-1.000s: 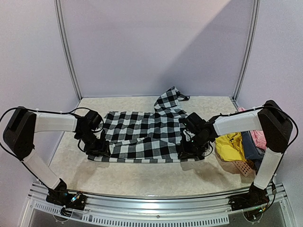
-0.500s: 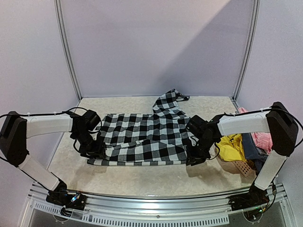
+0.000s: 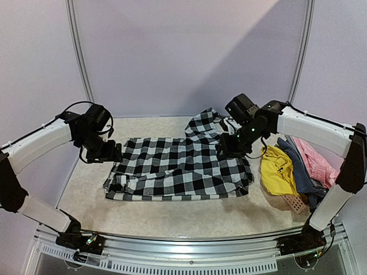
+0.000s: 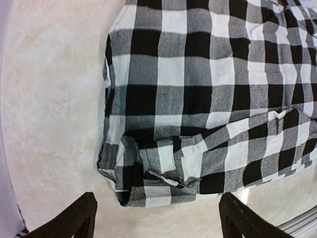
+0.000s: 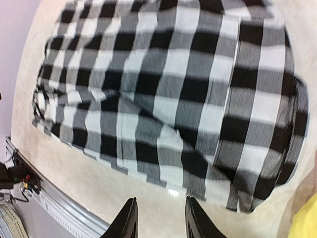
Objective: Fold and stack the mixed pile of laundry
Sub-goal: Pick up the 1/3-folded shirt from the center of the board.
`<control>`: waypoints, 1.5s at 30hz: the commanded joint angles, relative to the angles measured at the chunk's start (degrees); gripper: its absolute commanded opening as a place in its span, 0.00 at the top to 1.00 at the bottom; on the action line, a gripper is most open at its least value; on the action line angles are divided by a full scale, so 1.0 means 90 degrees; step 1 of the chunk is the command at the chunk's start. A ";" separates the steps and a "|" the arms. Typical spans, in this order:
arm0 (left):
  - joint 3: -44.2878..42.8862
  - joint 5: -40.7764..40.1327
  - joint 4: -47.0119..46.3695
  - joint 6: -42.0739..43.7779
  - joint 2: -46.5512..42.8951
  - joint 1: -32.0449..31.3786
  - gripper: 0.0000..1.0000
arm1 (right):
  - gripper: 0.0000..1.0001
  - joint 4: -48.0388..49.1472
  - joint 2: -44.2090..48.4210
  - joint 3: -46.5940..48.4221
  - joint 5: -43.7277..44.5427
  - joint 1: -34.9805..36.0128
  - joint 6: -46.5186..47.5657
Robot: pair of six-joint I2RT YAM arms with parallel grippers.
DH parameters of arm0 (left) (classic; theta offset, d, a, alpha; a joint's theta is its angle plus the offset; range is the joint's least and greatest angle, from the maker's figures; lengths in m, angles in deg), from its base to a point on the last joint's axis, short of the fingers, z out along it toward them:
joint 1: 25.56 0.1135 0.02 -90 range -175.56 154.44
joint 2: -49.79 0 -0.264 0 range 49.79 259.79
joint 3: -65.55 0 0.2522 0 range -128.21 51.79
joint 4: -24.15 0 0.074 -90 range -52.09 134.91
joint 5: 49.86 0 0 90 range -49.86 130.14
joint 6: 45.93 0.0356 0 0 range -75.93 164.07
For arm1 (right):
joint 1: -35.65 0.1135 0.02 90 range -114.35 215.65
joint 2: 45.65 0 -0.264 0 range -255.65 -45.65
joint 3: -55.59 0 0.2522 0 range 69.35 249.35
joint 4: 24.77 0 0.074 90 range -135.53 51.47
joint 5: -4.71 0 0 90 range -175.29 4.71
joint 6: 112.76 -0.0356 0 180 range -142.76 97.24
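The black-and-white checked shirt [image 3: 178,169] lies flat across the middle of the table, a sleeve trailing toward the back. My left gripper [image 3: 106,153] hangs above its left edge. In the left wrist view that gripper [image 4: 157,201] is wide open over the shirt's rumpled near-left corner [image 4: 148,173], nothing between the fingers. My right gripper [image 3: 227,150] hovers over the shirt's right part. In its wrist view the right gripper [image 5: 161,201] is open above bare table, just off the shirt's hem [image 5: 168,124]. Yellow [image 3: 276,171], blue-grey [image 3: 298,166] and pink [image 3: 318,160] garments are heaped at the right.
A salmon perforated basket [image 3: 291,201] sits under the heap at the right front. A metal rail [image 3: 189,252] runs along the near edge. Purple walls close the back and sides, with upright poles [image 3: 83,63] at the back corners.
Both grippers have let go of the shirt's near corners, opened wider and risen up and toward the back. The shirt has slid slightly nearer and now lies flat.
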 commanded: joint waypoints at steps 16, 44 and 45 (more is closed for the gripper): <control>-0.3761 0.0901 -0.0263 0.1335 0.3802 0.1144 0.15 | 0.63 0.0211 -0.3104 0.3367 0.0116 -0.2092 0.0332; -0.7857 0.3036 0.0193 0.1257 0.8226 0.1942 0.47 | 0.56 0.0417 -0.6206 0.5359 -0.2112 -0.2983 0.0423; -0.7852 0.3043 0.0198 0.1256 0.8238 0.1939 0.48 | 0.57 0.0421 -0.6222 0.5361 -0.2141 -0.2979 0.0489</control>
